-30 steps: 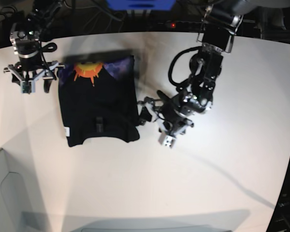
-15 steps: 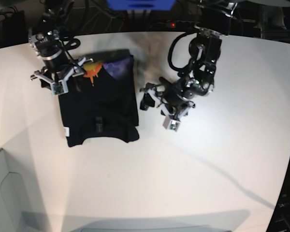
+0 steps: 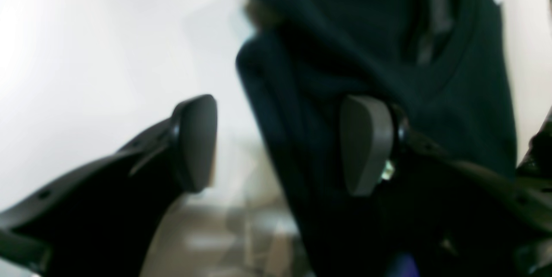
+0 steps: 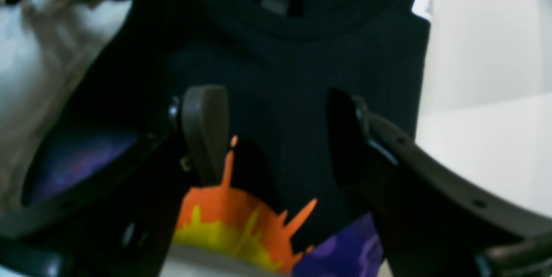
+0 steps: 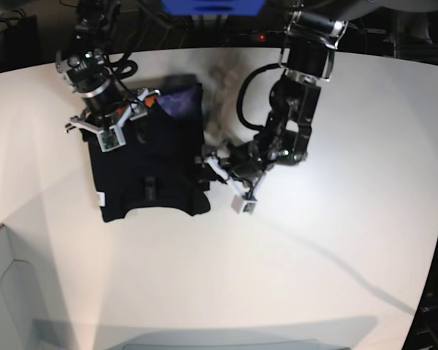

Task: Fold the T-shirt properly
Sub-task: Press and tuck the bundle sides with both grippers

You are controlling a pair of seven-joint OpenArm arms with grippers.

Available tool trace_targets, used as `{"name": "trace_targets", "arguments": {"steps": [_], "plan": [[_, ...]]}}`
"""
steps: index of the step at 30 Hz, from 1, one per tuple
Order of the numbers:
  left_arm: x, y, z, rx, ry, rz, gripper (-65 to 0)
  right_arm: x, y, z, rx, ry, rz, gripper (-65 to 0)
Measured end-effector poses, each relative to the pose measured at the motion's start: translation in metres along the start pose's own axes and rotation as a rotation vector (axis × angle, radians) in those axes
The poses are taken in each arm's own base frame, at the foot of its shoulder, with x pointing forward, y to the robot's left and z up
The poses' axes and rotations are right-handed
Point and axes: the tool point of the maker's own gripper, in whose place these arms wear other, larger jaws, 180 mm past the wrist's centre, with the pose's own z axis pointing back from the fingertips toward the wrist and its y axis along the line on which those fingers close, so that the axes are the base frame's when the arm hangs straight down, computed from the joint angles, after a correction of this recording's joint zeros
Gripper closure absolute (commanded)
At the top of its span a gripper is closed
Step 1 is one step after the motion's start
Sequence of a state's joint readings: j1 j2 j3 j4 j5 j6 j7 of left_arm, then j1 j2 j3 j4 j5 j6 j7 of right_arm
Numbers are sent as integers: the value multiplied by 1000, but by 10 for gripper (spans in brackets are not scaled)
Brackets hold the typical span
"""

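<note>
**Black cloth between two open grippers: shirt lies left of centre, both arms at its edges**

Black cotton makes up the largest item in the base view: the T-shirt (image 5: 147, 164), already gathered into a rough rectangle on the white table (image 5: 314, 240), left of centre in the frame. Its long axis runs from the upper part of the frame toward the lower. The printed end, orange sun and purple, is at the top; the collar and a small white tag (image 5: 101, 199) are at the lower end. The lower right corner looks slightly rumpled.

Governing relation: the shirt sits between the two tools. The right gripper (image 5: 111, 125) hangs over the shirt's upper left corner, at the printed end. The left gripper (image 5: 223, 175) stands at the shirt's right edge, about level with its lower half. Each arm is close to its own side; neither has a clear advantage in reach.

Right arm pose: wrist pointed down, coming in from the upper left of the frame. Its wrist view shows the jaws spread wide, the sun print (image 4: 241, 221) directly between and below them, nothing gripped. Whether the fingertips touch cloth cannot be told.

Left arm pose: elbow bent, descending from the upper right, forearm angled toward the shirt. Its wrist view, blurred, shows the jaws spread wide, one finger over bare table, the other over dark fabric, straddling the cloth's edge. Nothing is held.

Judgement: a further fold would likely begin from these two edges.
</note>
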State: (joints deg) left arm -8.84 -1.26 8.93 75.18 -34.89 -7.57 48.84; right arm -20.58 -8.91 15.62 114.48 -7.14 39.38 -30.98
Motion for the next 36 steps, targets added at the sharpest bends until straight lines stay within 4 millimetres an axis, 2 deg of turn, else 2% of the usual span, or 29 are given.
{"name": "trace_targets", "arguments": {"steps": [3,8,13,17,22,24,26,32,36], "plan": [[3,0,-5,-32,-5,51,-408,3,-1,-2,-2,-10,1,-369],[-5,8,-3,-21,21,59,-215,1,-1,-1,-2,-4,0,-369],[-5,20,6,-33,21,100,-200,0,-1,-2,-2,0,-1,-369],[2,42,18,-18,-12,156,-199,-2,0,-4,5,5,-7,-369],[10,51,24,-6,-41,192,-189,-1,0,-6,7,0,-9,-369],[14,57,27,-1,-58,175,-117,1,-1,-7,6,-2,-9,-369],[12,57,31,-29,-59,139,-5,3,6,-9,27,-4,5,-369],[1,59,32,-36,-31,146,-22,16,33,-14,101,-39,23,-369],[2,41,28,-145,-47,245,-28,23,45,-16,133,-54,35,-369]]}}
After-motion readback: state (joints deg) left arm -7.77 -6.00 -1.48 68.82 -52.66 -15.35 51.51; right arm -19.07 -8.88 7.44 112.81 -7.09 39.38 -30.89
